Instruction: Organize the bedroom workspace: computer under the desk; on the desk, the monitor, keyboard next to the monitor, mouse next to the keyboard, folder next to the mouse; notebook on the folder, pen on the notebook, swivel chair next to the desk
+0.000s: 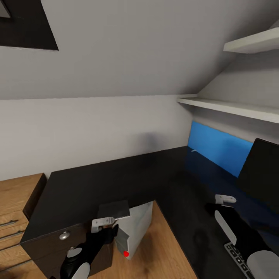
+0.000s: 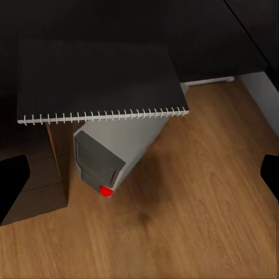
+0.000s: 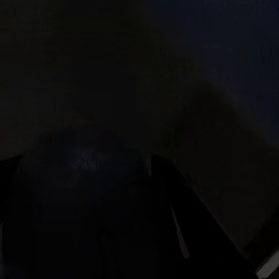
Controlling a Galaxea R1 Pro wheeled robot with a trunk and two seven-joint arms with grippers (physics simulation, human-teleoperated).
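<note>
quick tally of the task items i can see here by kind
notebook: 1
computer: 1
monitor: 1
keyboard: 1
desk: 1
total: 5

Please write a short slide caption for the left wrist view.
Notebook on the dark desk edge, above the grey computer on the wooden floor.

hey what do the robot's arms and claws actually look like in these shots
Both arms are glossy black with rounded light-grey panels. The left claw and the right claw are each topped by a pale grey bracket-like piece. In the left wrist view the fingertips are plain black. No cables or markings are visible.
</note>
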